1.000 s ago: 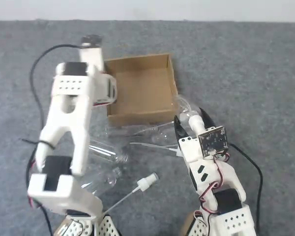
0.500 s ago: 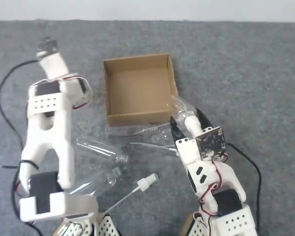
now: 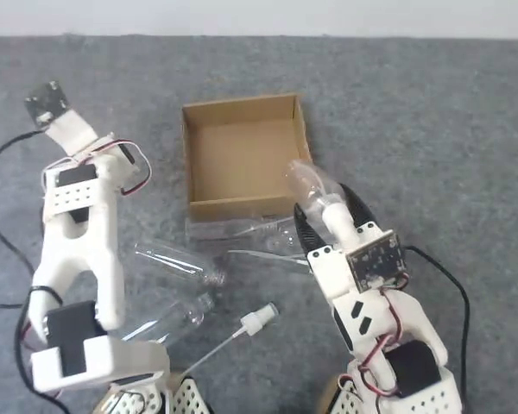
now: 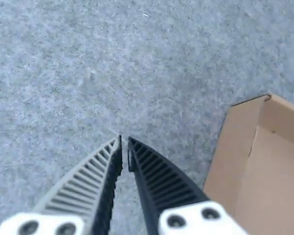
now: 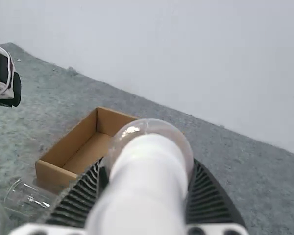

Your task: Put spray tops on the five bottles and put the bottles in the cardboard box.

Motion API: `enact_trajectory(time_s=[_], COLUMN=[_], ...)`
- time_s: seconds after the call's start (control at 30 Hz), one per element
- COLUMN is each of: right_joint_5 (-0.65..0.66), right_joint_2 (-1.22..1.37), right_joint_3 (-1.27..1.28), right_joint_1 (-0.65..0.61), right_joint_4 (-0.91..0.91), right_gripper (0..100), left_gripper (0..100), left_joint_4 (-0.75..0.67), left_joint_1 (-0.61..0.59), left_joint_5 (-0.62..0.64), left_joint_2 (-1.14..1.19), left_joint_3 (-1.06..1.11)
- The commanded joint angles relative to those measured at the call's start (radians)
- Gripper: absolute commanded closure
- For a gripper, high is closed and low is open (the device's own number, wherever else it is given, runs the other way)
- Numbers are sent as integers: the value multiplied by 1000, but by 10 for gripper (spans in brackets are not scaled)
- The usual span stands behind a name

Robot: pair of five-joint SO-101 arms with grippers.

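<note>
My right gripper [image 3: 323, 203] is shut on a clear bottle [image 3: 306, 179] fitted with a white spray top [image 3: 335, 213], held tilted just off the near right corner of the cardboard box [image 3: 242, 102]. In the right wrist view the bottle [image 5: 148, 142] sits between my black fingers [image 5: 81, 198], with the open box [image 5: 63, 152] beyond. My left gripper [image 4: 124, 143] is shut on nothing, pointing down at the carpet left of the box [image 4: 245, 152]. Clear bottles [image 3: 171, 260] [image 3: 180, 314] [image 3: 242, 228] lie in front of the box. A loose spray top [image 3: 261, 316] with its long tube lies near them.
The left arm [image 3: 73, 224] stands tall at the table's left side, with its cable looping beside it. Grey carpet covers the table, with open room right of the box and behind it.
The left arm has swung away from the box's left wall toward the far left. My right gripper has lifted the bottle a little and carried it toward the box.
</note>
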Motion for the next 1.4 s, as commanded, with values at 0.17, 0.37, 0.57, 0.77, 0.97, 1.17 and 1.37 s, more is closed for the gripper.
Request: enact_trajectory(time_s=[0.17,0.37,0.57,0.77,0.97,1.17,1.37], right_joint_5=[69,64,63,61,61,63,63], right_joint_2=[156,435,667,889,1082,1260,1466], right_joint_3=[-269,-442,-563,-697,-850,-979,-1122], right_joint_1=[-12,-12,-12,-13,-22,-91,-114], right_joint_4=[-2,-13,-77,-120,-128,-122,-122], right_gripper=[986,986,986,986,986,986,986], left_gripper=[989,989,989,988,988,988,988], left_joint_4=[-120,-146,-144,-143,-143,-141,-141], left_joint_1=[0,-5,-12,-43,-43,-43,-44], left_joint_5=[11,11,12,14,14,14,14], left_joint_2=[-175,-198,-201,-204,-199,-198,-198], left_joint_3=[102,128,130,131,131,133,134])
